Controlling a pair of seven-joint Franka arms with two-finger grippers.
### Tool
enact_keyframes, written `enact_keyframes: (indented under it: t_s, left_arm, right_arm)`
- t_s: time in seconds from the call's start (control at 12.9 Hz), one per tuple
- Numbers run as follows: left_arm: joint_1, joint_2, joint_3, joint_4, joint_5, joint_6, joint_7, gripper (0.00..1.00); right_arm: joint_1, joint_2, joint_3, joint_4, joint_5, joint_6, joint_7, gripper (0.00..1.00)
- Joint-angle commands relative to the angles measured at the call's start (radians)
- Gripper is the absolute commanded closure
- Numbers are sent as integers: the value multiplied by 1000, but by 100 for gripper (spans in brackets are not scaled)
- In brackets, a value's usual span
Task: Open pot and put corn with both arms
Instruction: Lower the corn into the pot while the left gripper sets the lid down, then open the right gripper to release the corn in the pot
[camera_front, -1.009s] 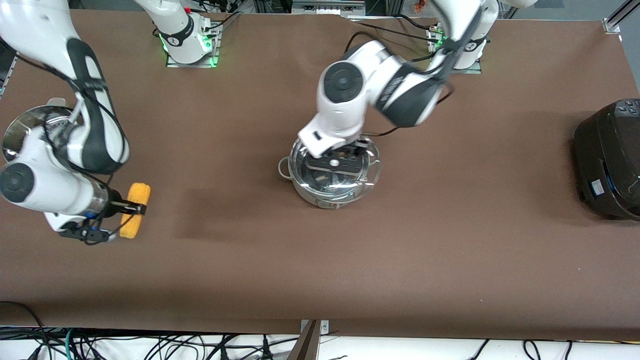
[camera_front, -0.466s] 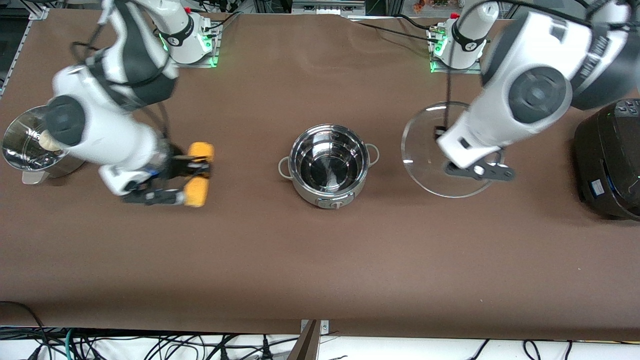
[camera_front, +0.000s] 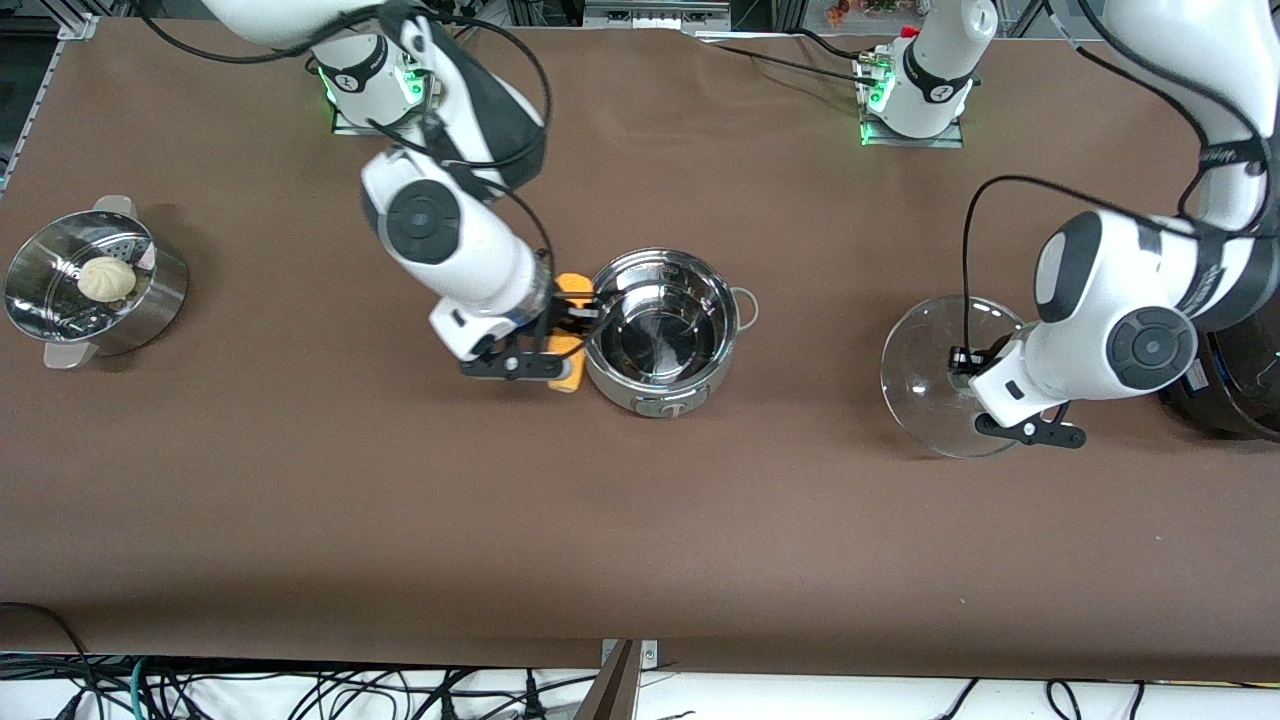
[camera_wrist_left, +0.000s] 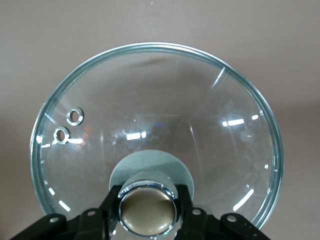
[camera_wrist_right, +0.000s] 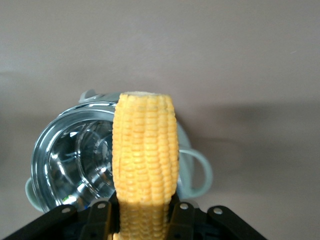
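Note:
The steel pot (camera_front: 655, 340) stands open and empty mid-table; it also shows in the right wrist view (camera_wrist_right: 70, 160). My right gripper (camera_front: 560, 335) is shut on the yellow corn cob (camera_front: 574, 287), holding it in the air at the pot's rim on the side toward the right arm's end. In the right wrist view the corn (camera_wrist_right: 145, 155) sits between the fingers of the right gripper (camera_wrist_right: 145, 212), over the pot's edge. My left gripper (camera_front: 968, 372) is shut on the tan knob (camera_wrist_left: 148, 212) of the glass lid (camera_front: 920, 385), held well above the table between pot and rice cooker. The lid (camera_wrist_left: 155, 110) fills the left wrist view.
A perforated steamer basket (camera_front: 150, 300) with a white bun (camera_front: 107, 277) stands at the right arm's end. A black rice cooker (camera_front: 1235, 405) stands at the left arm's end, partly hidden by the left arm and close to the lid.
The left gripper lifted the lid off the pot and carried it toward the left arm's end. The right gripper carried the corn from the right arm's end to the pot's rim.

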Motion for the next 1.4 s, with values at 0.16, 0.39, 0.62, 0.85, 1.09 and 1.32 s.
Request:
enact_keyframes:
  t_s: [0.16, 0.39, 0.62, 0.85, 1.09, 1.32]
  left_arm:
    - [34, -82, -20, -347, 3, 356, 24, 42]
    - [23, -209, -23, -284, 14, 204, 30, 0]
    - [12, -297, -68, 28, -18, -226, 26, 0]
    - [18, -299, -66, 275, -60, -392, -9, 0]
    - [11, -297, -66, 306, -50, -441, -141, 0]
    - [20, -297, -63, 315, -84, -444, -200, 0]
  right_arm:
    - [133, 160, -6, 134, -133, 20, 177, 100]
    - [208, 223, -41, 171, -159, 47, 251, 100]
    - [263, 255, -95, 171, -158, 72, 254, 100]
    - [262, 263, -96, 168, -164, 72, 251, 1]
    - [263, 225, -109, 178, -169, 8, 243, 0]
    - [245, 180, -110, 361, -167, -289, 185, 0]
